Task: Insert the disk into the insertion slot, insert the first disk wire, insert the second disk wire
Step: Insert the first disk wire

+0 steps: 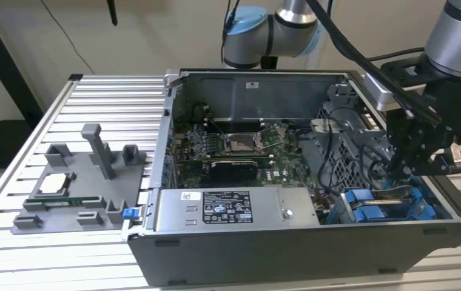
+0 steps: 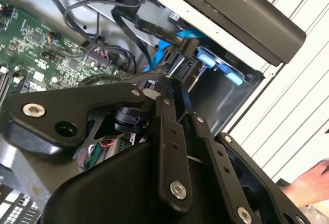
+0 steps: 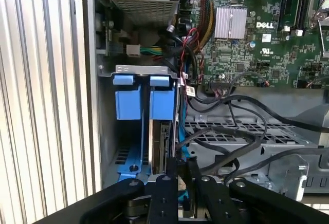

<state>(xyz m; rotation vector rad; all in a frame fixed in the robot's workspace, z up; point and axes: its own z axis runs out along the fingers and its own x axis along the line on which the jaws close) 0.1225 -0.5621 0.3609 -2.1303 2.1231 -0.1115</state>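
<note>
Gripper [image 3: 178, 165] hangs low inside the open case [image 1: 295, 254], at the corner on the exterior view's right, with its tip just at the near end of the disk [image 3: 158, 144]. It is shut, but whether it is clamped on anything I cannot tell, since its own black links hide the tip in both wrist views. The disk stands edge-on in the slot [image 3: 139, 70], a grey metal bay beside the case wall. Two blue brackets [image 3: 128, 103] sit side by side in that bay, and the disk lies along the one nearer the motherboard [image 3: 247, 44]. Black cables [image 3: 231, 131] loop over the perforated cage next to the slot, and one runs down to the gripper's tip; I cannot tell if it is plugged in. A boxed power supply [image 1: 230, 209] fills the front of the case beside the bay. The case rests on a slatted table [image 1: 109, 91], and a grey tray [image 1: 101, 157] towards the exterior view's left holds a chip [image 1: 55, 183] and a memory stick [image 1: 65, 201]. A person's hand [image 2: 308, 183] shows at the edge of the second wrist view, apart from the case.
</note>
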